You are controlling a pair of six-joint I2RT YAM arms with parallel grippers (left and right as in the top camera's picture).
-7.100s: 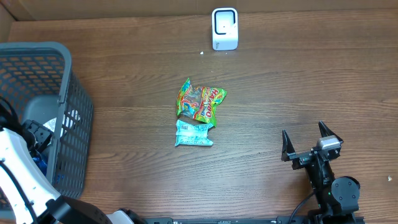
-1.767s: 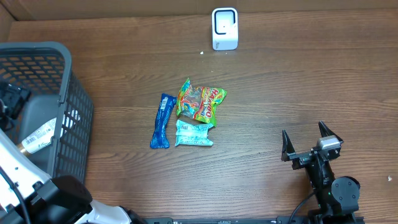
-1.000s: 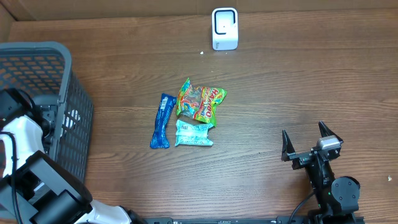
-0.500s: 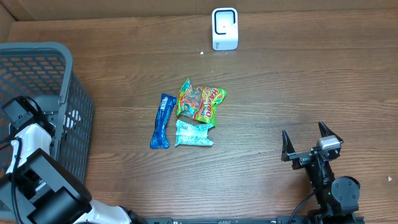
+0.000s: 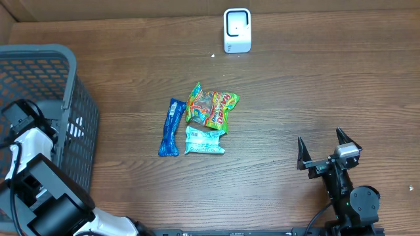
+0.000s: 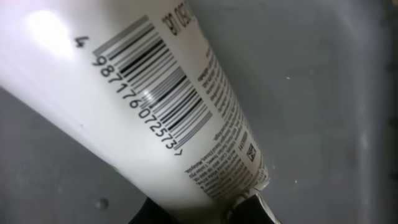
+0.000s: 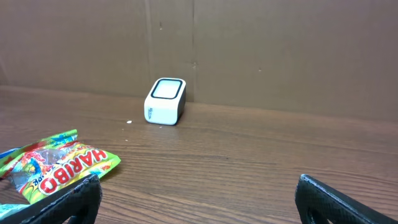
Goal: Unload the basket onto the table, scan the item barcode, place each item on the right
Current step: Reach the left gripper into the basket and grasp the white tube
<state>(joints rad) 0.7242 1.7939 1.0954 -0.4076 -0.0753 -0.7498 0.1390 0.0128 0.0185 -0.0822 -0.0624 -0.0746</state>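
while lowered into the grey basket [image 5: 82,141] at the table's [image 5: 315,72] left edge, gripped a white tube [image 6: 143,106] with the left gripper [image 6: 202,210], jaws drawn narrow on the tube's flat crimped end. showed, in the left wrist view, that tube slanting across the basket's plain grey floor, with the barcode [image 6: 146,87] turned up toward the camera and fine print running beside it down to the crimp. could not tell whether the tube rested on the floor or hung just above it. could not make out anything else inside the basket from overhead, with the left arm [image 5: 33,137] covering much of the inside and the mesh wall hiding the rest.

had the right gripper [image 5: 319,134] spread wide and holding nothing, raised over the table at the front right, well apart from every item.

found three packets outside the basket, mid-table: a green haribo bag [image 5: 213,107], a teal packet [image 5: 204,141] touching its near edge, and a blue bar [image 5: 171,127] just beside both on their left. saw the white scanner [image 5: 237,30] upright at the far edge, well apart from the packets and from the basket with the tube.
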